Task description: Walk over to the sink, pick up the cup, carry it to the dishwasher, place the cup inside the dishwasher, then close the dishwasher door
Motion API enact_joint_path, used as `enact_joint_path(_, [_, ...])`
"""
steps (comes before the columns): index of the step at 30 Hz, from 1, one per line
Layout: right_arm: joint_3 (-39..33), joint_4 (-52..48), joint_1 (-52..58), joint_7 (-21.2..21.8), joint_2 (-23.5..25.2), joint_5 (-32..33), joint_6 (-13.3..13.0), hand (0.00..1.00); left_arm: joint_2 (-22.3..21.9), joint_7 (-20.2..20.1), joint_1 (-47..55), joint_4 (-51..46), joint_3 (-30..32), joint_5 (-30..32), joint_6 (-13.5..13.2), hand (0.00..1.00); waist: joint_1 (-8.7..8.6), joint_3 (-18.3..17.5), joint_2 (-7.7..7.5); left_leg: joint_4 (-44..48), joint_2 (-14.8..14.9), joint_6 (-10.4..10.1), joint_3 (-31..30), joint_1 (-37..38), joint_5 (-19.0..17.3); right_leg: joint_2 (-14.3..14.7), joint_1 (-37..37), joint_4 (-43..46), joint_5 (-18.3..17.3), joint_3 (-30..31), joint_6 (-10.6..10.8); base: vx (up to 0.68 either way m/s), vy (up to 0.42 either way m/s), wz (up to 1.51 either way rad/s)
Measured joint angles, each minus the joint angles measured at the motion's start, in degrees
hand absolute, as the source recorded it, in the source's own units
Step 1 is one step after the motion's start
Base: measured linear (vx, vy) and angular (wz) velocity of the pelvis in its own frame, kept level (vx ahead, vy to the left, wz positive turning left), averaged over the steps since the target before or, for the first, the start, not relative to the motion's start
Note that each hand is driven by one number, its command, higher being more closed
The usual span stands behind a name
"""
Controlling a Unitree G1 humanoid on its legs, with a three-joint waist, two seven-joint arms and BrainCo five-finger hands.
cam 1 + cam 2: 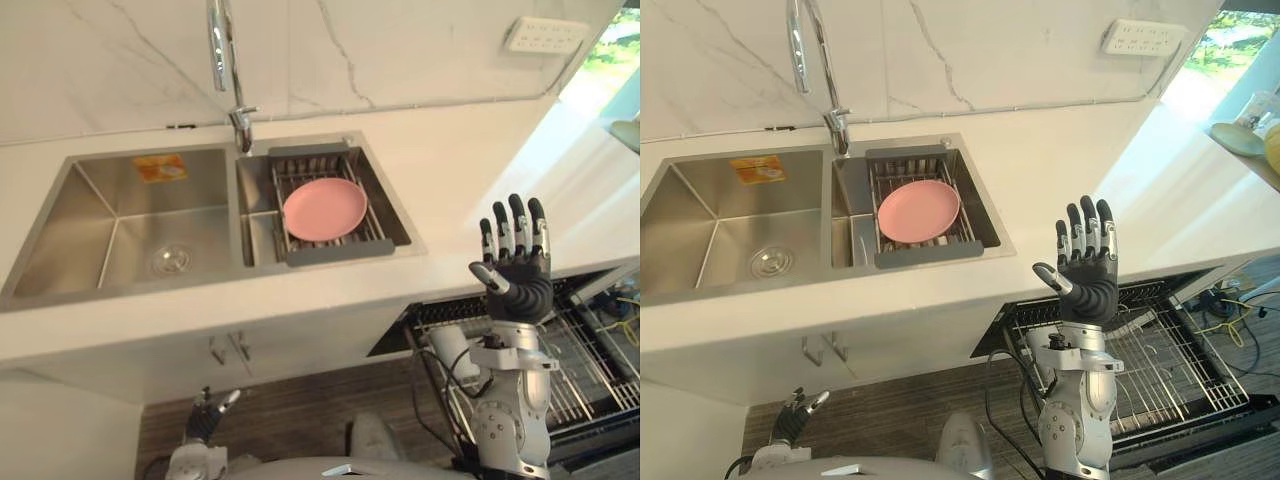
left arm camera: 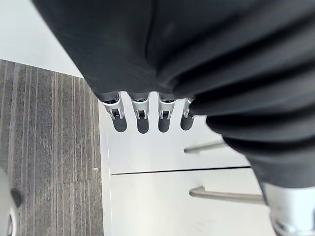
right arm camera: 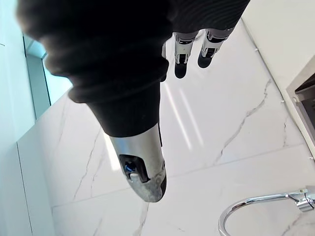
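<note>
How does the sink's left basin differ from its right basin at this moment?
The left basin is wider and bare, showing its drain and an orange sticker. The right basin is narrower and holds a grey rack with a pink plate lying on it. Both are steel, and the faucet rises behind their shared divider.

You have bright daylight, coming in from the window (image 1: 1230, 45) at the far right; it washes the counter (image 1: 1185, 175) beside it out to near white. The steel sink (image 1: 110, 225) gives soft grey reflections and the tap (image 1: 219, 45) a hard glint. The cupboard front (image 1: 230, 350) under the counter's edge lies in shade. Pale streaks of glare cross the marble wall (image 3: 231, 113).
</note>
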Motion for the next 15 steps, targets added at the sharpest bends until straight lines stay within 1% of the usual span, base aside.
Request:
enact_joint_path(1, [0.0,0.0,0.0,0.1,0.0,0.0,-0.1,0.00,0.2,-0.1,0.0,0.0,0.0,0.0,0.4,0.00,-0.38,0.0,-0.02,-0.2,0.5,-0.2,-0.6,0.3,0.1,0.4,-0.3,-3.2,0.2,-1.4,-0.2,0.24,-0.080,0.26])
enact_joint_path(2, [0.0,0.0,0.0,0.2,0.0,0.1,-0.2,0.00,0.5,-0.1,-0.2,0.1,-0.1,0.1,0.8,0.00,-0.95,0.0,-0.01,-0.3,1.3,-0.5,-1.4,0.6,0.1,1.1,-0.5,-8.3,1.2,-2.7,-0.6,0.24,-0.121,0.34])
enact_joint_path(3, [0.0,-0.1,0.1,0.8,0.0,0.7,-0.7,0.00,1.0,-0.1,-0.5,0.1,-0.1,1.2,1.5,0.00,-1.24,-0.1,-0.96,-0.2,1.6,-1.9,-2.4,1.5,0.1,2.1,0.0,-17.1,6.2,-3.2,-1.3,0.30,-0.184,0.34])
enact_joint_path(4, [0.1,-0.5,0.3,1.8,0.1,1.9,-1.1,0.00,2.1,0.2,-0.3,0.1,-0.1,3.3,1.7,0.00,-1.16,-0.8,-3.17,0.4,0.7,-3.9,-3.2,2.9,-0.8,2.2,1.4,-24.7,18.2,-2.2,-2.6,0.38,-0.253,0.20])
enact_joint_path(5, [-0.2,-0.7,0.2,2.3,-0.5,2.2,-1.2,0.00,1.9,0.6,-0.5,0.9,0.0,4.1,2.0,0.00,-1.02,-0.9,-3.49,0.6,0.9,-5.2,-4.1,3.6,-1.7,2.5,2.4,-24.9,16.3,-2.1,-2.2,0.36,-0.245,-0.13])
enact_joint_path(6, [0.1,-0.8,-0.6,2.3,-1.6,2.1,-1.2,0.00,1.3,1.8,-0.7,1.9,-0.1,5.9,2.6,0.00,-0.42,-0.8,-1.11,0.7,3.5,-5.8,-5.4,4.4,-2.0,4.9,3.8,-26.3,16.8,-2.2,-3.3,0.34,-0.242,-0.19])
enact_joint_path(7, [0.0,-1.3,-1.1,2.3,-2.1,2.1,-1.3,0.00,0.8,2.9,-1.0,2.2,-0.1,7.0,2.7,0.00,-0.61,-0.8,-0.12,0.3,4.1,-6.0,-7.0,4.3,-1.8,6.0,5.2,-28.9,16.8,-2.4,-3.2,0.24,-0.177,-0.23])
enact_joint_path(8, [-0.1,-1.2,-1.6,2.3,-2.5,2.1,-1.2,0.00,0.6,3.5,-1.1,2.2,0.0,7.6,2.7,0.00,-0.62,-0.7,0.33,0.1,4.3,-6.0,-7.6,4.4,-1.7,6.6,5.5,-29.8,16.8,-2.4,-3.3,0.23,-0.191,0.00])
enact_joint_path(9, [-0.6,-1.2,-2.2,2.2,-2.6,1.8,-1.0,0.00,0.2,5.3,-1.5,2.4,0.2,9.4,2.8,0.00,-0.63,-0.5,0.73,-0.6,4.6,-6.4,-9.3,4.6,-0.6,7.1,6.6,-31.6,17.2,-2.8,-3.7,0.16,-0.127,0.07])
enact_joint_path(11, [-0.6,-1.2,-2.5,2.3,-2.6,1.4,-0.9,0.00,-0.2,6.9,-1.5,2.5,0.9,10.7,2.8,0.00,-0.50,-0.5,0.76,-0.8,4.7,-6.4,-10.4,5.0,0.3,7.7,8.6,-34.3,18.2,-3.3,-3.7,0.11,-0.082,0.13])
enact_joint_path(13, [0.4,-1.3,-3.3,2.4,-2.6,1.0,0.1,0.00,-0.5,9.3,-1.3,3.0,1.3,11.3,2.9,0.00,0.25,-0.5,0.79,-1.1,4.6,-6.5,-10.8,5.5,1.1,8.2,11.2,-38.9,20.5,-3.3,-3.5,0.02,-0.018,0.03])
enact_joint_path(14, [0.5,-1.3,-3.3,2.4,-2.6,0.9,0.2,0.00,-0.5,9.6,-1.3,3.0,1.3,11.4,2.9,0.00,0.56,-0.6,0.85,-1.2,4.6,-6.5,-10.9,5.4,1.1,8.3,11.5,-40.0,21.1,-3.2,-3.5,-0.02,0.036,0.01])
enact_joint_path(15, [0.9,-1.3,-3.3,2.4,-2.5,-0.3,0.5,0.00,-0.5,9.8,-1.1,3.0,1.6,11.7,2.8,0.00,0.99,-0.6,0.91,-2.0,4.4,-6.5,-11.7,5.2,1.1,8.5,12.2,-42.5,22.6,-3.2,-3.4,-0.02,0.049,0.02])
